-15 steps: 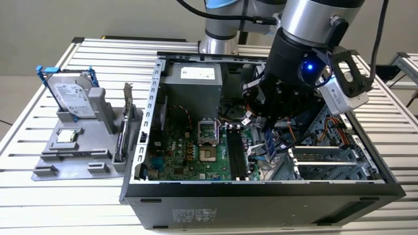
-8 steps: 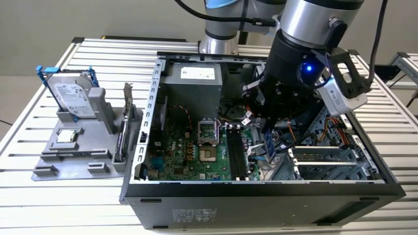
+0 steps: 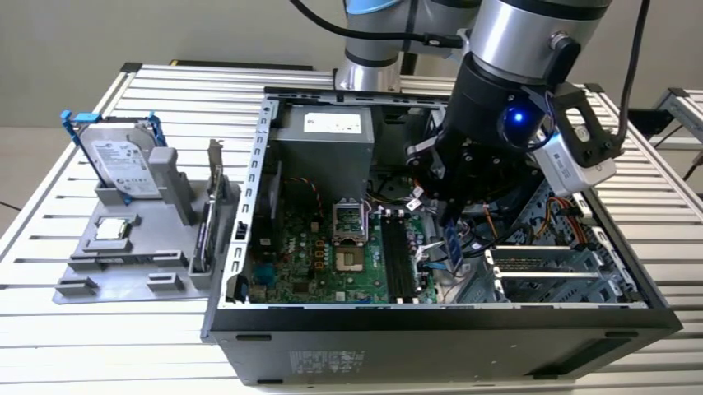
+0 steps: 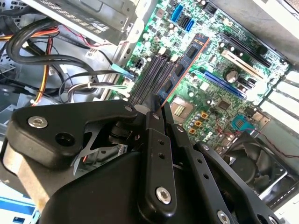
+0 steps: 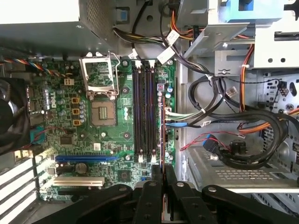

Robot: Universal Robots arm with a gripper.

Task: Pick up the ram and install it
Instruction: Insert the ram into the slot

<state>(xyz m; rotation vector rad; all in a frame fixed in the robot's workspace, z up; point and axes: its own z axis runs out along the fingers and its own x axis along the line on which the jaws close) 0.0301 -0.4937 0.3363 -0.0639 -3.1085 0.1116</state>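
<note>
Gripper [image 5: 162, 173] clamped shut on ram [image 4: 186, 59]; I see stick held edge-down, just beside memory slots [image 5: 144, 112]. My worry: it looks offset from slot line, so pressing misaligned could jam or crack it.

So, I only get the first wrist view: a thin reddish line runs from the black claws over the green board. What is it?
Observer: That is the ram stick, edge-on, held in the gripper. The second wrist view shows its flat side with a row of black chips.
Visitor: Where does the computer sit?
Observer: In the exterior view the case lies open on its side on a slatted metal table.
Visitor: Anything outside it?
Observer: Yes, a hard drive sits upright in a grey stand on the table, at the exterior view's left of the case.
</note>
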